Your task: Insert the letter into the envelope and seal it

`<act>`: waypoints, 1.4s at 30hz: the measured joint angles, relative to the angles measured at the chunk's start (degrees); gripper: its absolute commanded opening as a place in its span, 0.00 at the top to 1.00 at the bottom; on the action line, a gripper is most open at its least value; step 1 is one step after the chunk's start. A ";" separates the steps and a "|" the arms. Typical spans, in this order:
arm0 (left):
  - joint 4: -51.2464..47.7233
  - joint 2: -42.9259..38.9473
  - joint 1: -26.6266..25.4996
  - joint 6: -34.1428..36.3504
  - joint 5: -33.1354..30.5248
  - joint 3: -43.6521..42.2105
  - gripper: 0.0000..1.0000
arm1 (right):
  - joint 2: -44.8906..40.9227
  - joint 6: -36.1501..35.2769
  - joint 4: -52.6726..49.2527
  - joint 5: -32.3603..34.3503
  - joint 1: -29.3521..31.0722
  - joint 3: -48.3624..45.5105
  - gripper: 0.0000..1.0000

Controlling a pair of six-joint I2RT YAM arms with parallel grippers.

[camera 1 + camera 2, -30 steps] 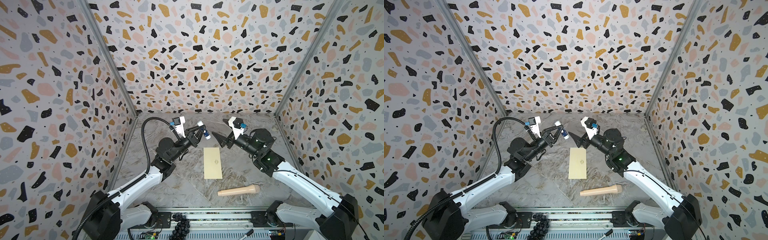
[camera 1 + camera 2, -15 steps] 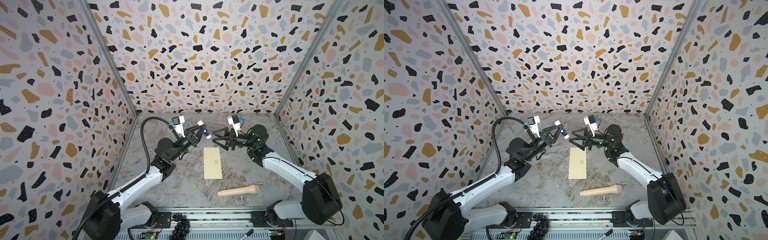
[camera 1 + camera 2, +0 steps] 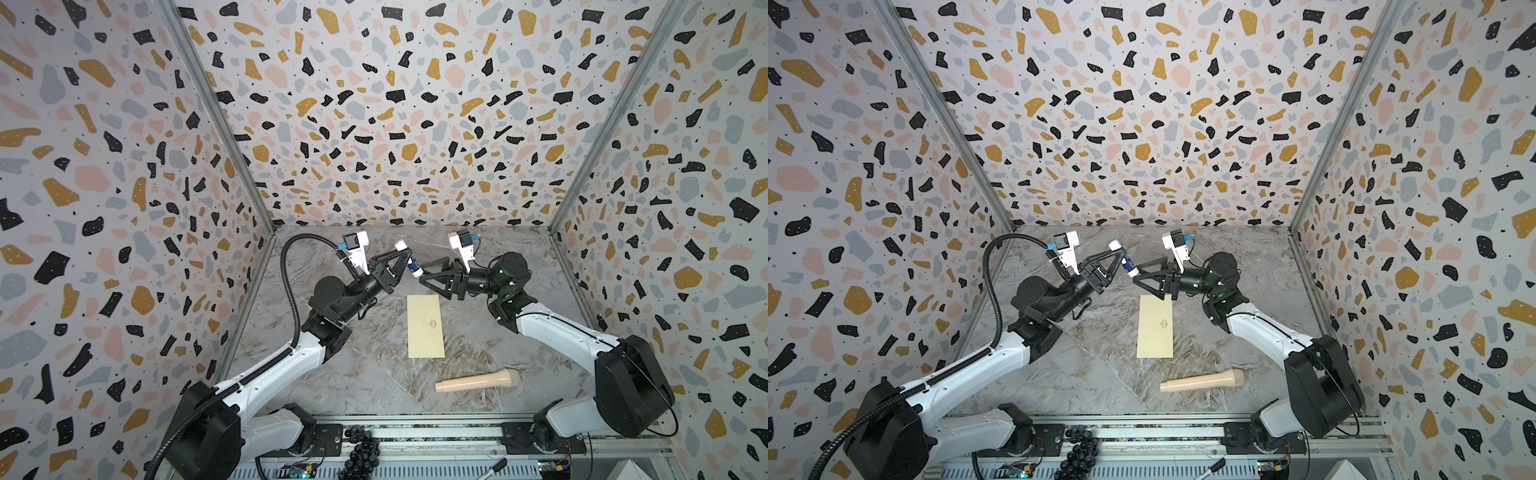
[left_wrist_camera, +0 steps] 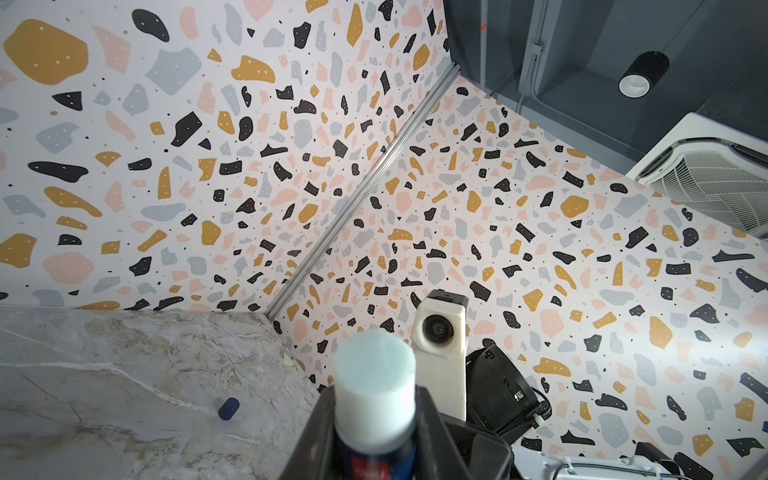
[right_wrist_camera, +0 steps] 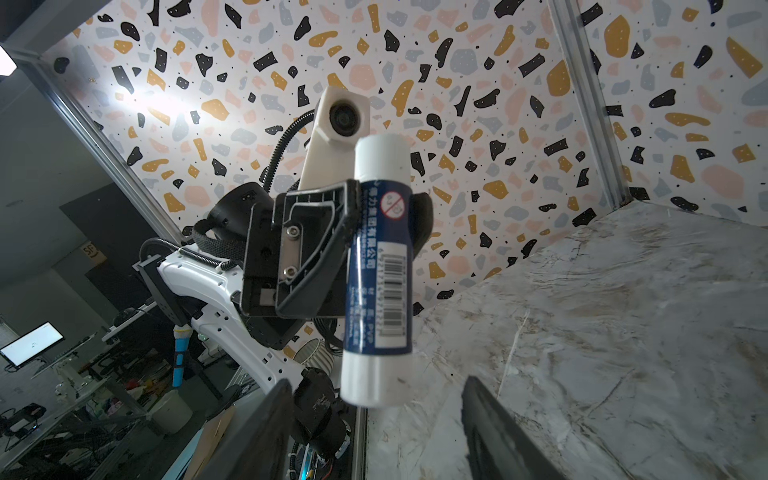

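On the marble table (image 3: 374, 374), the envelope (image 3: 425, 326) lies flat between my arms, unmoved. No separate letter is in sight, so I judge it is already inside. Above the envelope's far end, my right arm has swung round to face my left. My left gripper (image 3: 405, 254) stays clamped on the glue stick (image 5: 380, 270), held aloft. My right gripper (image 3: 426, 272) is narrowing, but its jaws are still apart, straddling the stick's lower white end without touching. I read this as readying the glue for sealing.

One envelope (image 3: 424, 326), one glue stick (image 5: 377, 270), one beige rod (image 3: 478, 381), one small blue piece (image 4: 228, 408) (perhaps its cap).
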 measured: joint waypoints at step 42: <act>-7.06 -0.02 -1.49 11.98 -8.35 1.70 1.00 | -5.73 -27.74 -36.94 37.75 13.05 8.72 1.00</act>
